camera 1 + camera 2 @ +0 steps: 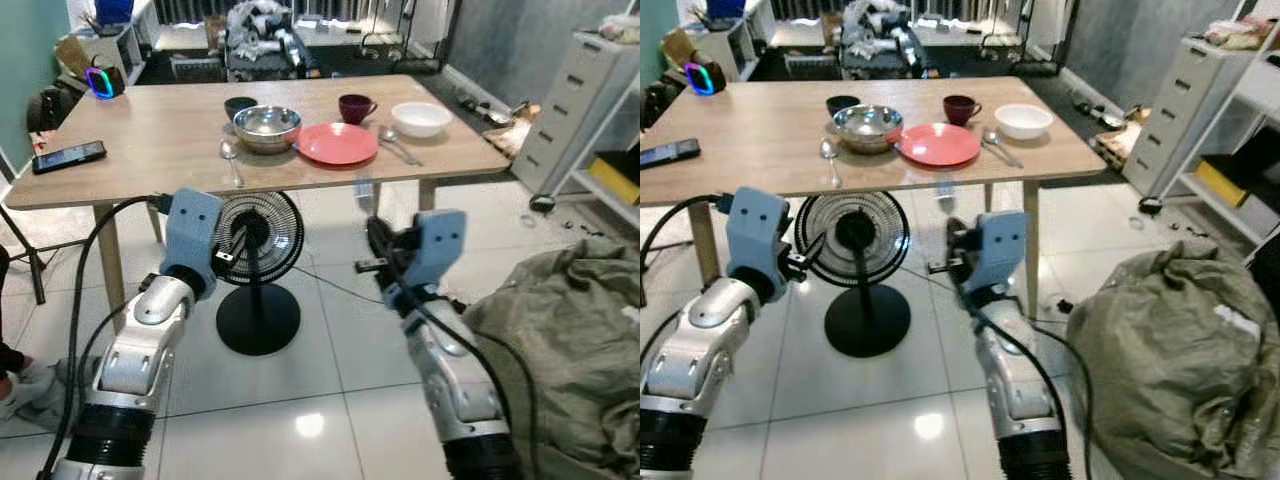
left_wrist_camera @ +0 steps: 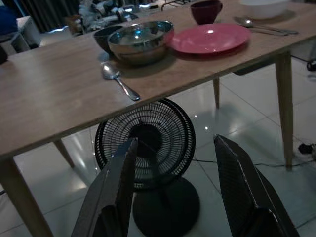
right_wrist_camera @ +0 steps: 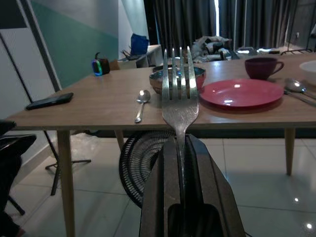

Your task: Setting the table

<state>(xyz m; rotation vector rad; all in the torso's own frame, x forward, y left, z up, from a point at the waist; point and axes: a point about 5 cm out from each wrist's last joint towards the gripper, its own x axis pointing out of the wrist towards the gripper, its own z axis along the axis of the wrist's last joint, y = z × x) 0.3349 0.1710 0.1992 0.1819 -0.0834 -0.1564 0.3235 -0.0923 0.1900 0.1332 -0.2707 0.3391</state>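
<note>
Your right gripper (image 3: pixel 181 148) is clamped on a metal fork (image 3: pixel 179 96), handle pinched between the two black fingers, four tines standing straight out past the tips. It sits below the table's near edge, short of the wooden table (image 1: pixel 150 140), roughly in line with the red plate (image 1: pixel 337 143).

Left gripper (image 2: pixel 173 187) holds nothing, fingers spread wide, pointing at the black floor fan (image 1: pixel 256 240) under the table.

On the tabletop, from your left:
- black phone (image 1: pixel 68 155) lying flat near the left edge
- small speaker with a glowing ring (image 1: pixel 103 81) at the far left corner
- metal spoon (image 1: pixel 229 156) near the front edge, just beside the steel bowl (image 1: pixel 267 125)
- steel bowl is shiny and round; can't tell if anything is in it
- small dark bowl (image 1: pixel 239 105) behind it, contents not visible
- red plate, flat and glossy, bare, just right of the steel bowl
- dark maroon cup (image 1: pixel 355 107) behind the plate
- second spoon (image 1: pixel 396 143) between plate and white bowl (image 1: pixel 420 118)
- white bowl looks empty

Floor is glossy white tile. Crumpled olive fabric heap (image 1: pixel 565 330) on your right, grey drawer cabinet (image 1: pixel 580 95) beyond it
</note>
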